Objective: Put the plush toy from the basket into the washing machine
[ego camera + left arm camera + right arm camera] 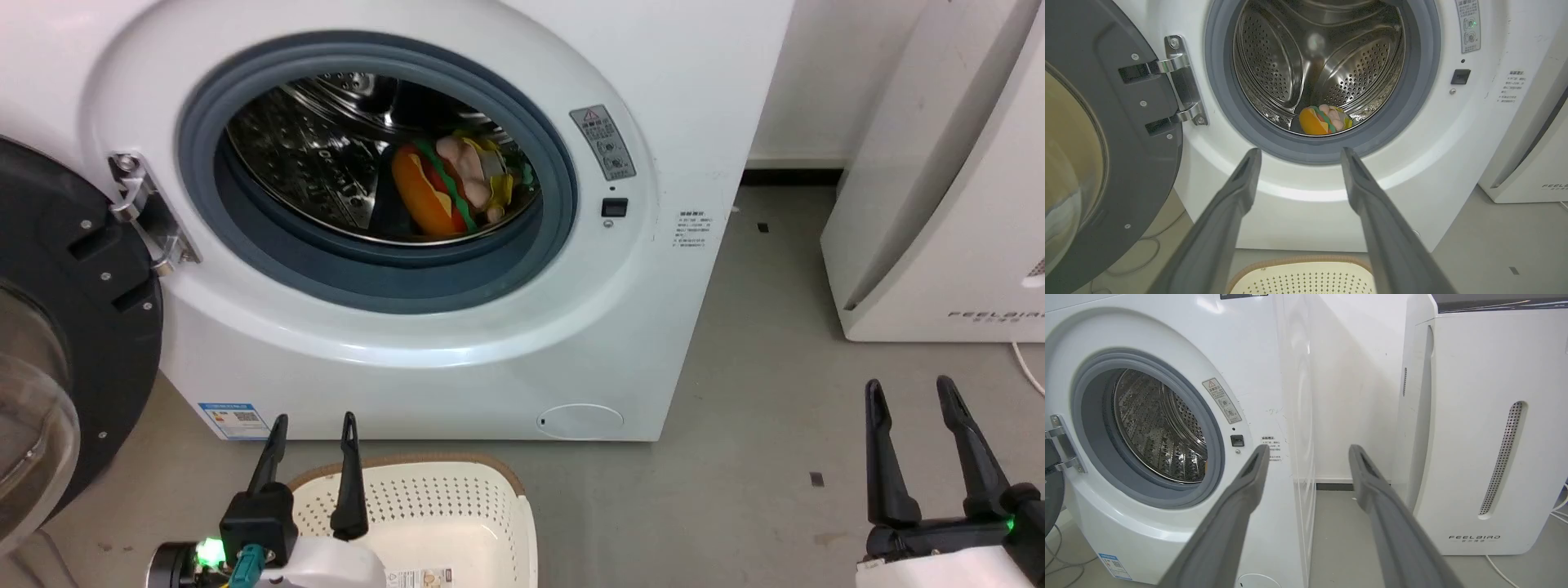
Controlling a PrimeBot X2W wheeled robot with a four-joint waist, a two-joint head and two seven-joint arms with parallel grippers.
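1. The small orange-bunned plush burger toy (453, 188) lies inside the white front-loading washing machine (457, 359), at four o'clock in its porthole; close to the lip, it could tumble out.
2. The left gripper (314, 425), spread and empty, hangs over the cream perforated plastic basket (441, 498); the right gripper (910, 388) is likewise empty; a careless swing could strike the dark-framed glass door (73, 327) at nine o'clock.

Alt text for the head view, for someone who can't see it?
The plush toy lies in the drum of the open washing machine. Below, the basket sits on the floor, the left pincer open over it, the right pincer open at lower right.
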